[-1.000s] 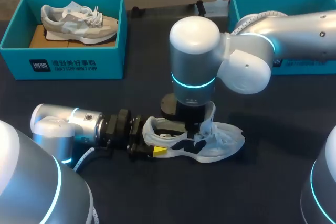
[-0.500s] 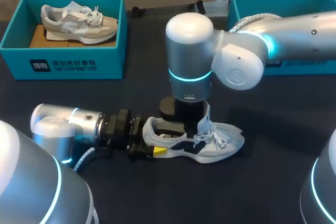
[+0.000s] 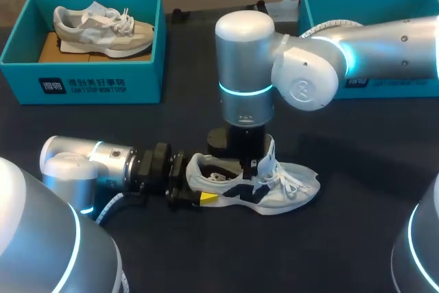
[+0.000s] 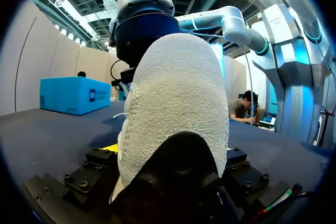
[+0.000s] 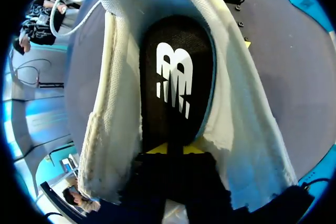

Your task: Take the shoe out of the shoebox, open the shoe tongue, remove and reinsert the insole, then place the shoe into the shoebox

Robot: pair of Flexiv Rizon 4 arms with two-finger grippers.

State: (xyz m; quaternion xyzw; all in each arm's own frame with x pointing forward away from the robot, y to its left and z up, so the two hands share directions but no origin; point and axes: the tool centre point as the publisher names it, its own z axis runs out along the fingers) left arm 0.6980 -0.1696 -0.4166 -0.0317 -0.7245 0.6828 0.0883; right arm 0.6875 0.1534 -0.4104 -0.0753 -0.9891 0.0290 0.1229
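insole (image 5: 176,77) inside shoe (image 5: 233,108) in right wrist view, heel (image 4: 178,103) in left

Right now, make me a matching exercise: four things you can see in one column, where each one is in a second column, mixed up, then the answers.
Column one
1. beige shoe
2. white shoe
3. insole
4. left end effector

Column two
A. closed on the white shoe's heel
B. lying inside the white shoe
C. inside the teal box at the far left
D. resting on the dark table between the two arms

Pairs: 1-C, 2-D, 3-B, 4-A
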